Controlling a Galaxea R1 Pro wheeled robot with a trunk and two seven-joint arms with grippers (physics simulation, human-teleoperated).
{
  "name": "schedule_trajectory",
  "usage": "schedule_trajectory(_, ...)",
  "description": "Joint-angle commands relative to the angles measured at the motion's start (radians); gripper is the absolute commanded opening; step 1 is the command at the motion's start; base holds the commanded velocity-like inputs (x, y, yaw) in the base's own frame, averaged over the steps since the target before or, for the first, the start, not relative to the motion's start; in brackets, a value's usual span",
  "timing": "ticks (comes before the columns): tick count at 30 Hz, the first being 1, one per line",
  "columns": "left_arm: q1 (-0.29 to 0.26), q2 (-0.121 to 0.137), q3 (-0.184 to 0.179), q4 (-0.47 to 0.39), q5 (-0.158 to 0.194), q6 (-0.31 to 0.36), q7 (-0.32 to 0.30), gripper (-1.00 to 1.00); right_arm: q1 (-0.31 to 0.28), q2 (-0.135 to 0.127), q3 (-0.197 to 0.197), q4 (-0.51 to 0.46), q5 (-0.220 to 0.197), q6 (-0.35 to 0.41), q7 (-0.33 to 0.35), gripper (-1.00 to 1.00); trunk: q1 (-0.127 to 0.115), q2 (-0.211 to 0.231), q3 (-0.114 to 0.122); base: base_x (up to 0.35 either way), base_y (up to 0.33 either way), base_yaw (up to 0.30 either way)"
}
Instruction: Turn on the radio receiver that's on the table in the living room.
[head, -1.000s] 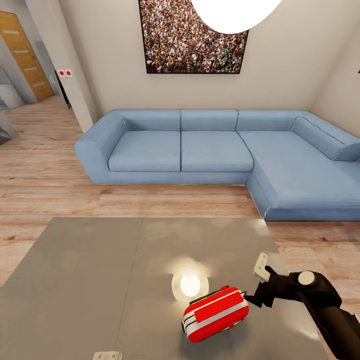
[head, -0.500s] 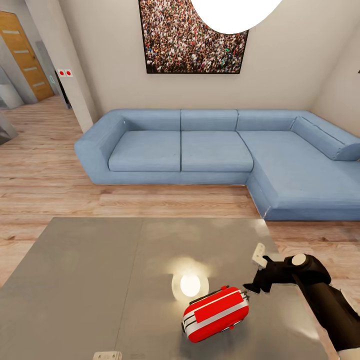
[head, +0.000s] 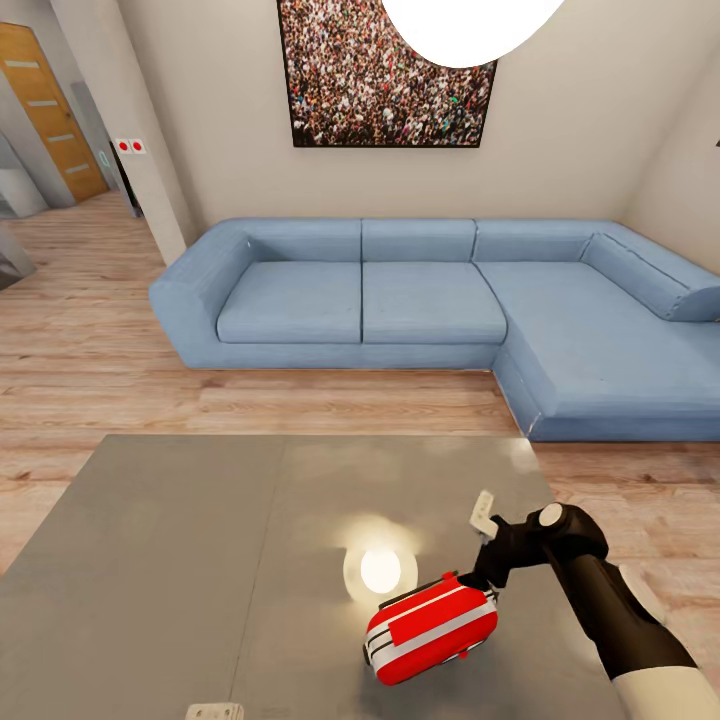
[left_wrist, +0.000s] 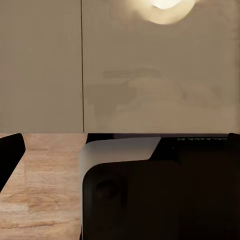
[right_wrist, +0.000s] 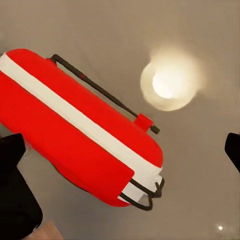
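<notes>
Now the right gripper (head: 487, 548), fingers spread, has swung in from beside the radio receiver (head: 432, 627) to right above its end, poised to press it on

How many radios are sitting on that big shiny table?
1. A small rounded red radio with a white stripe lies on the glossy grey table, near its right front corner, beside the lamp's bright reflection. The table's near edge is cut off, so more may be hidden.
</notes>
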Motion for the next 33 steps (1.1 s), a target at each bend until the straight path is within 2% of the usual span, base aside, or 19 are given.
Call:
schedule_trajectory(1,0.0,0.0,0.0,0.0,0.0,0.0,0.0,1.0,0.0,0.004,0.0,0.0,0.003,-0.002,0.014,1.0,0.0,0.0,0.0,0.0,0.0,0.0)
schedule_trajectory(6,0.0,0.0,0.001,0.0,0.0,0.0,0.0,1.0,0.0,0.026,0.0,0.002,0.007,-0.004,0.033,1.0,0.0,0.0,0.0,0.0,0.0,0.0)
schedule_trajectory(8,0.0,0.0,0.001,0.0,-0.001,0.0,0.0,1.0,0.0,0.053,0.0,0.006,0.014,-0.004,0.038,1.0,0.0,0.0,0.0,0.0,0.0,0.0)
schedule_trajectory(9,0.0,0.0,0.001,0.0,-0.001,0.0,0.0,1.0,0.0,0.057,0.0,0.007,0.017,-0.004,0.038,1.0,0.0,0.0,0.0,0.0,0.0,0.0)
schedule_trajectory(12,0.0,0.0,0.001,0.0,-0.001,0.0,0.0,1.0,-0.001,0.091,0.0,0.032,0.06,-0.008,0.039,1.0,0.0,0.0,0.0,0.0,0.0,0.0)
schedule_trajectory(14,0.0,0.0,0.001,0.0,-0.001,0.0,0.0,1.0,-0.011,0.103,0.001,0.058,0.081,-0.014,0.038,1.0,0.0,0.0,0.0,0.0,0.0,0.0)
schedule_trajectory(16,0.0,0.0,0.001,0.0,-0.001,0.0,0.0,1.0,-0.031,0.114,0.003,0.093,0.094,-0.024,0.038,1.0,0.0,0.0,0.0,0.0,0.0,0.0)
schedule_trajectory(17,0.0,0.0,0.001,0.0,-0.001,0.0,0.0,1.0,-0.062,0.124,0.004,0.146,0.101,-0.033,0.037,1.0,0.0,0.0,0.0,0.0,0.0,0.0)
schedule_trajectory(22,0.0,0.0,0.001,0.001,-0.001,0.0,0.0,1.0,-0.084,0.135,0.004,0.199,0.106,-0.04,0.032,1.0,0.0,0.0,0.0,0.0,0.0,0.0)
schedule_trajectory(24,0.0,0.0,0.001,0.001,-0.001,0.0,0.0,1.0,-0.088,0.148,0.005,0.211,0.108,-0.041,0.03,1.0,0.0,0.0,0.0,0.0,0.0,0.0)
schedule_trajectory(33,0.0,0.0,0.001,0.001,-0.002,0.0,0.0,1.0,-0.089,0.161,0.01,0.217,0.109,-0.041,0.027,1.0,0.0,0.0,0.0,0.0,0.0,0.0)
